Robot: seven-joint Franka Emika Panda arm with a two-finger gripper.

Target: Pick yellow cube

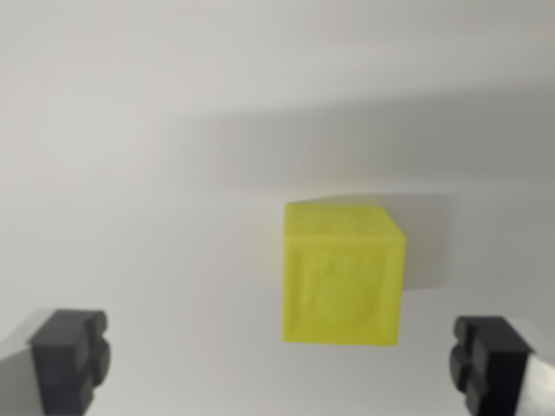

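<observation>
- Nearest to the camera is the gripper; its two dark fingertips stand in the bottom corners of the wrist view, one at the left and one at the right
- The fingers are wide apart, with nothing between them and nothing touching them; the gripper holds no object
- A little farther, between the two fingers but beyond their tips, sits the yellow cube on the white surface
- The cube is not exactly in the middle: it lies somewhat toward the wrist view's right, nearer to the right fingertip than to the left one
- It rests flat, and one face with a faint raised pattern looks to the camera; the picture is too blurred to read this pattern
- Farthest is the bare white surface, with a soft grey shadow behind and beside the cube
- My judgement of the step: this is the approach, before the grasp; the cube is not yet picked
- The next move, I think, calls for a small shift toward the wrist view's right to centre the cube, then a descent until the fingers are at both sides of it, and only then the closing
- Count: one yellow cube, one gripper with two fingers, one surface; no other object is visible
</observation>
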